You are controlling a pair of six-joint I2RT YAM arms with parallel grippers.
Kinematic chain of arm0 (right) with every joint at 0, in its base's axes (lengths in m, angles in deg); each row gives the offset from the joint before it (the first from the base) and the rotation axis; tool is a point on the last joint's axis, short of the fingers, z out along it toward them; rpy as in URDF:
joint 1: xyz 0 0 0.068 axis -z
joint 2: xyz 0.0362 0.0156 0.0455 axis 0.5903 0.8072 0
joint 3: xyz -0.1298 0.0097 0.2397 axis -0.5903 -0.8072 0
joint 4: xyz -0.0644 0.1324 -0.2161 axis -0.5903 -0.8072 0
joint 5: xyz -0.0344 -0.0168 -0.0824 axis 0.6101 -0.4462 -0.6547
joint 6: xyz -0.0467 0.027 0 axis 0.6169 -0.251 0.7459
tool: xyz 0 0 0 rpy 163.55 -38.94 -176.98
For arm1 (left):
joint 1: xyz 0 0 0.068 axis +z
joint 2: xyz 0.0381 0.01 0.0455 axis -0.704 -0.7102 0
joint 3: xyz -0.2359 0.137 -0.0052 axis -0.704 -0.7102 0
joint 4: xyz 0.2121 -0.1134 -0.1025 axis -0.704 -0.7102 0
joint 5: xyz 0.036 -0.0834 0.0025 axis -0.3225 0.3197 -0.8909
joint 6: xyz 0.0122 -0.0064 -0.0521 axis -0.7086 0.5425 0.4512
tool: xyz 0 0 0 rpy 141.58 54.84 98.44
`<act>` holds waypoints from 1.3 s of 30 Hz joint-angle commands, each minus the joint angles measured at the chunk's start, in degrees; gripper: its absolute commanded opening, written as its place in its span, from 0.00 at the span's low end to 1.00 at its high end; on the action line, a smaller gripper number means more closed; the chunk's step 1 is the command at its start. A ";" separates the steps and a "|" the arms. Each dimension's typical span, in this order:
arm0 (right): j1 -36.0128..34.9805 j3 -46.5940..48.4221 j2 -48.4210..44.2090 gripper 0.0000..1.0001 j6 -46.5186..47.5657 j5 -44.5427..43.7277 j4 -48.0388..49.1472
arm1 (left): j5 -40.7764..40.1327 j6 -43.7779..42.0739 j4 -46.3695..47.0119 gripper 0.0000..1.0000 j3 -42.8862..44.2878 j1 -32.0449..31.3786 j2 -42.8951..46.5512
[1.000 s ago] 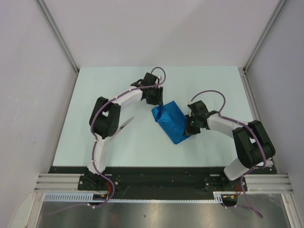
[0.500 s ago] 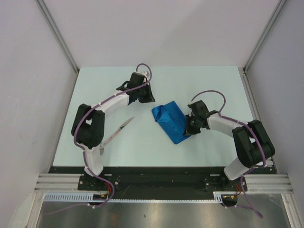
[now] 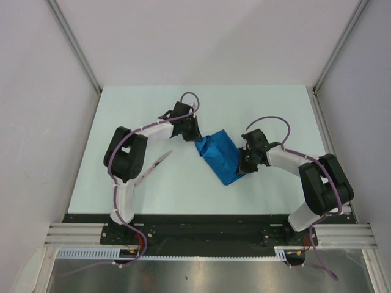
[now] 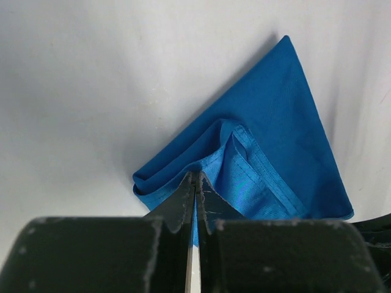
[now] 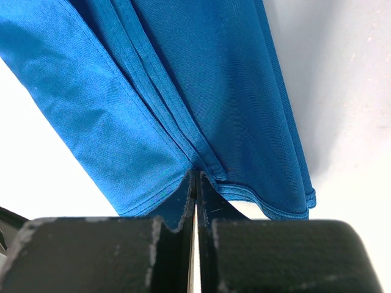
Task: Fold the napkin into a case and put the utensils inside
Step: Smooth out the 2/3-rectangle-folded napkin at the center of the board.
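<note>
The royal-blue napkin (image 3: pixel 221 160) lies folded into a slanted oblong at mid-table. My left gripper (image 3: pixel 195 135) is at its upper left corner. In the left wrist view the left gripper (image 4: pixel 195 177) is shut on a raised hem of the napkin (image 4: pixel 275 134), with blue cloth showing between the jaws. My right gripper (image 3: pixel 243 163) sits at the napkin's right edge. The right wrist view shows that gripper (image 5: pixel 195 174) shut on the stitched edge of the napkin (image 5: pixel 183 73). One silver utensil (image 3: pixel 159 162) lies on the table to the left, partly under the left arm.
The pale table (image 3: pixel 275 110) is enclosed by white walls at the left, right and back. The left arm arcs over the table's left half and the right arm over its right. A black rail runs along the near edge.
The left arm swung out to the left and came back to the napkin's upper left corner, where its jaws have closed on the hem. The right gripper and the napkin's lower part stayed put.
</note>
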 commanded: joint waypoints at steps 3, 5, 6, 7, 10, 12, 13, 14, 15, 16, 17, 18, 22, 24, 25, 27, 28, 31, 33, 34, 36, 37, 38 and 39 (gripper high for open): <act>0.15 0.59 0.21 0.00 0.92 0.52 -0.18 | 3.15 1.30 3.15 0.04 4.13 0.29 -2.84; 0.23 0.59 0.12 0.00 0.83 0.52 -0.18 | 3.85 1.65 3.41 0.04 4.75 0.29 -3.73; 0.15 0.77 0.12 0.00 0.83 0.52 -0.36 | 3.77 1.83 3.58 0.04 4.84 0.38 -4.17; 0.23 0.68 0.12 0.00 0.92 0.43 -0.36 | 3.42 2.00 3.67 0.04 4.93 0.38 -4.78; 0.32 0.59 0.47 0.00 1.10 -0.27 -0.45 | 2.45 2.35 4.02 0.04 5.28 0.81 -6.37; 0.41 0.42 0.65 0.00 1.27 -0.88 -0.80 | 1.49 2.79 4.55 0.04 5.02 1.34 -7.42; 0.41 0.33 0.47 0.00 1.19 -1.15 -0.89 | 1.74 2.88 5.68 0.04 3.97 1.52 -7.51; 0.41 -0.11 0.30 0.00 1.27 -1.33 -0.97 | 1.05 3.41 6.30 0.04 3.26 1.61 -6.73; 0.50 -0.46 0.12 0.00 1.19 -1.41 -0.97 | 0.52 3.50 6.48 0.04 2.82 1.78 -6.38; 0.59 -0.81 -0.40 0.00 1.10 -1.50 -0.89 | 0.17 3.50 6.05 0.04 2.47 1.87 -6.20; 0.50 -1.25 -0.67 0.00 1.01 -1.50 -0.80 | -0.27 3.50 5.78 0.04 2.29 1.87 -6.11; 0.50 -2.04 -0.85 0.00 1.18 -1.59 -0.63 | -0.71 3.32 5.61 0.04 2.29 1.96 -6.02; 0.94 -2.05 -1.02 0.00 1.10 -1.94 -0.36 | -1.07 3.06 5.25 0.03 1.50 2.13 -5.85; 1.02 -1.52 -0.94 0.00 1.18 -1.77 -0.71 | -0.54 2.97 5.69 0.03 1.24 2.13 -5.58; 1.11 -0.56 -0.94 0.00 1.36 -1.68 -0.80 | 0.24 2.80 5.87 0.03 1.50 2.13 -5.49; 1.20 0.67 -0.76 0.00 1.62 -1.85 -1.58 | 1.04 2.10 5.26 0.04 2.29 2.05 -4.62; 1.20 1.90 -0.76 0.00 1.80 -1.85 -2.03 | 2.35 1.92 5.43 0.05 2.81 2.05 -4.18; 1.29 4.36 -0.76 0.06 2.24 -1.85 -3.52 | 4.90 1.65 5.34 0.11 4.04 1.96 -1.99; 1.20 4.99 -1.02 0.08 2.41 -1.68 -4.14 | 6.31 2.26 5.78 0.15 4.14 1.96 -1.10; 1.29 5.34 -1.11 0.10 2.50 -1.68 -4.23 | 7.01 2.70 6.48 0.20 3.79 1.87 -0.23; 1.29 6.04 -1.20 0.17 2.68 -1.68 -4.93 | 8.77 3.75 7.36 0.23 3.17 1.78 0.57; 1.29 6.30 -1.20 0.18 2.77 -1.68 -5.19 | 9.12 4.02 8.32 0.24 2.21 1.70 1.09; 1.38 6.57 -1.29 0.20 2.77 -1.94 -5.45 | 9.91 4.11 8.77 0.23 1.77 1.52 1.27; 1.29 6.74 -1.64 0.22 2.85 -2.12 -5.72 | 10.35 4.64 9.55 0.23 1.07 1.26 1.36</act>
